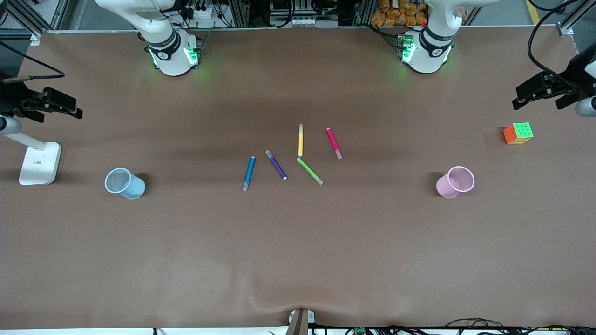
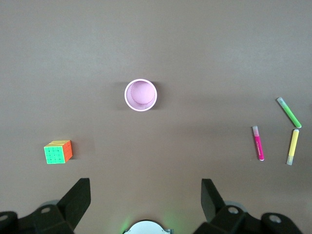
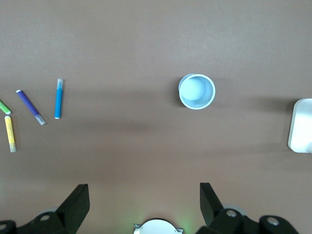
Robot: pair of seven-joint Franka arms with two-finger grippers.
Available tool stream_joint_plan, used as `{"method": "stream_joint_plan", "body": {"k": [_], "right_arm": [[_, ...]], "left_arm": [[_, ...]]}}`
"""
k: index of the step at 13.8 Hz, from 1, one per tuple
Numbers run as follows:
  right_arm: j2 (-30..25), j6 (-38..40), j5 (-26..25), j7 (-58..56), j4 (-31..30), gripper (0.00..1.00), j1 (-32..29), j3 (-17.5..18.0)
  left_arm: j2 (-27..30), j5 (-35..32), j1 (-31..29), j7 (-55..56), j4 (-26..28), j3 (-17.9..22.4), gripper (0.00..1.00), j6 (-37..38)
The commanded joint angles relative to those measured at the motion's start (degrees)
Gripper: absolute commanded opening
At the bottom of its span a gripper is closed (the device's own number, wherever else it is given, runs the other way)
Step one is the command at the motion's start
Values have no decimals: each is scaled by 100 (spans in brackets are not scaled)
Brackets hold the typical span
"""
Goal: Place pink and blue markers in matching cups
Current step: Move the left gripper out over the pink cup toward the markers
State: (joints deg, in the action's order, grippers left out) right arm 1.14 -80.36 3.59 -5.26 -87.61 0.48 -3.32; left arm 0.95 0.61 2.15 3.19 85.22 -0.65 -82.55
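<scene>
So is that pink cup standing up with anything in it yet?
Upright and empty. The pink cup shows only its bare bottom from above, and the pink marker lies on the table.

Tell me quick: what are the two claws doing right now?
Left gripper: open, empty, high over the table.
Right gripper: open, empty, also high over it.

A brown tabletop (image 1: 298, 260) fills the frame; along the top edge stand metal frames (image 1: 242, 11) and tangled cables (image 1: 205, 14).
</scene>
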Motion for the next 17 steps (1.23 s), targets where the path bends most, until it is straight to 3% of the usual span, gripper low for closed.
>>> {"method": "stream_joint_plan", "body": {"k": [1, 17], "right_arm": [[-61, 134, -235, -106, 42, 100, 14, -28], [-70, 179, -245, -115, 16, 100, 5, -20]], "left_arm": [[11, -79, -31, -108, -49, -23, 100, -6], [-437, -26, 13, -64, -49, -41, 100, -42]]}}
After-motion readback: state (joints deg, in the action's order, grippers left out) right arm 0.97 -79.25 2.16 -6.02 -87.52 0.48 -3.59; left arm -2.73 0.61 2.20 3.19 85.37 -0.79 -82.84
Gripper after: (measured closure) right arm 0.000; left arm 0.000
